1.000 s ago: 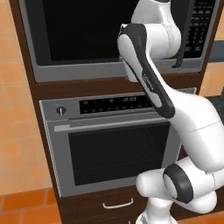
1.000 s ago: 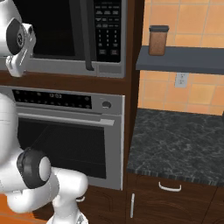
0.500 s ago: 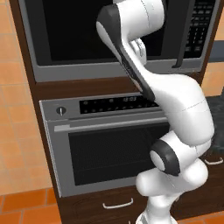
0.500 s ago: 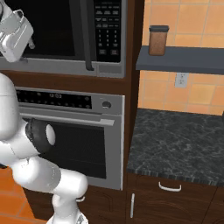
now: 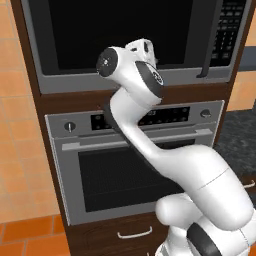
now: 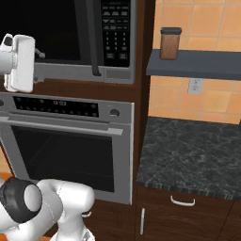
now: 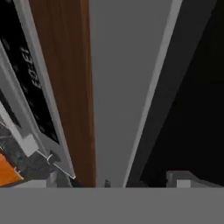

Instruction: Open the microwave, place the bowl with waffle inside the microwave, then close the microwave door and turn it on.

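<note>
beside the shut microwave door (image 6: 47, 28), jar (image 6: 170, 43) on right-view shelf (image 6: 197, 63), claw spread unclear

One microwave (image 6: 70, 37) w/ one door (image 5: 125, 35), one black handle (image 6: 95, 42) & one keypad (image 6: 116, 30); one oven (image 6: 70, 141) below w/ two knobs (image 5: 70, 127) (image 5: 203, 113) & one bar handle (image 5: 140, 140). One jar (image 6: 170, 43) on one shelf (image 6: 197, 63); one counter (image 6: 193, 157), one wall outlet (image 6: 194, 86). Two drawer pulls (image 5: 134, 233) (image 6: 182, 202), one cabinet pull (image 6: 142, 221).
</note>
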